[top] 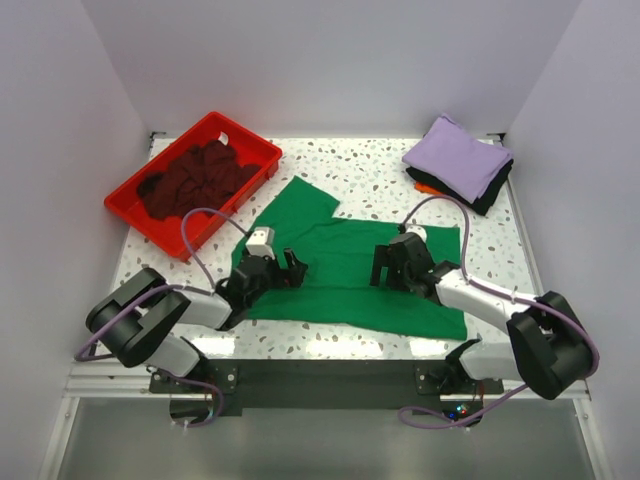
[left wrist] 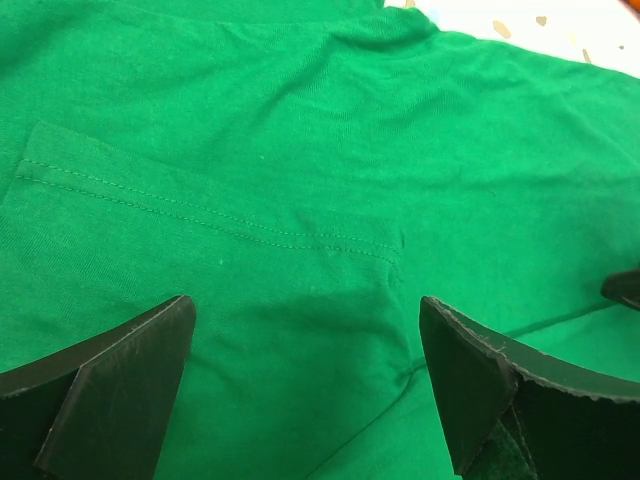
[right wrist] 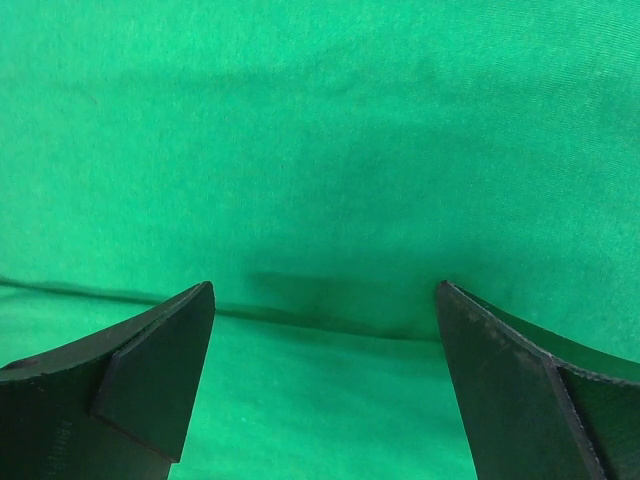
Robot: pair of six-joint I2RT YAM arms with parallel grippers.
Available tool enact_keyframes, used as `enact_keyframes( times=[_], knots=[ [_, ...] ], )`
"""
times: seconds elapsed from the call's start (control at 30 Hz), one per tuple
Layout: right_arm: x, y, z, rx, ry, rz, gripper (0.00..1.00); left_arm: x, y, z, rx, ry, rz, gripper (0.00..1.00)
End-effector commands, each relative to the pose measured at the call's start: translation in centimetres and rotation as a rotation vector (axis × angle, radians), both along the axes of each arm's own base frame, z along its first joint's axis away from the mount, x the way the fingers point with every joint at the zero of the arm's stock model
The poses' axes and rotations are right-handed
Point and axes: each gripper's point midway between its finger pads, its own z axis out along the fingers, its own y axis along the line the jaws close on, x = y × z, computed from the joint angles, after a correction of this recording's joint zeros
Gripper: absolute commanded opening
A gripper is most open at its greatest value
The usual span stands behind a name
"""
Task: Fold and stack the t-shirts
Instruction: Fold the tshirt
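Well, off the far-left corner of the bright green short-sleeved cloth t-shirt [top: 340, 262] sits a red rectangular plastic tray [top: 150, 232], with a dark maroon crumpled t-shirt [top: 195, 180] heaped inside it. The green shirt lies spread across the middle of the white speckled table [top: 370, 175], one sleeve reaching out on its far-left side toward the tray.

My left gripper [top: 285, 268] is low over the green shirt's left edge, jaws spread wide with nothing between them. My left wrist view shows mostly green cloth, with a stitched hem running across ahead of the fingers.

My right gripper [top: 385, 268] is low over the green shirt's right half, jaws likewise wide apart and empty, with a faint crease in the cloth crossing between them. Whether either pair of fingertips touches the cloth I cannot tell.

Beyond the green shirt's far-right corner, a little apart from it, folded shirts sit in a stack. A lavender folded t-shirt [top: 455, 155] is on top, a black folded t-shirt [top: 490, 190] is beneath it, and an orange t-shirt [top: 428, 188] shows just an edge at the bottom.
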Motion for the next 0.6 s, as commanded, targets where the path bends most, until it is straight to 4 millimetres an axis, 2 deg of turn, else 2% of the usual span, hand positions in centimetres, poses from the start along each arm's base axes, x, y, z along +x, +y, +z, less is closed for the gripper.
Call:
enact_keyframes(
  times=[0.0, 0.13, 0.33, 0.57],
  knots=[
    [-2.4, -0.3, -1.6, 0.019, 0.098, -0.025, 0.95, -3.4, 1.2, -3.5, 0.044, 0.137, 0.014, 1.0],
    [-3.6, -0.7, -1.5, 0.05, 0.103, -0.049, 0.95, -5.5, 2.0, -4.2, 0.052, 0.191, 0.04, 1.0],
    [-5.7, -0.6, -1.8, 0.109, 0.141, -0.05, 0.95, -7.3, 3.4, -4.6, 0.119, 0.216, 0.096, 1.0],
    [-7.1, -1.4, -1.5, 0.124, 0.144, -0.072, 0.95, -9.6, 3.4, -5.3, 0.15, 0.261, 0.087, 1.0]
  ],
)
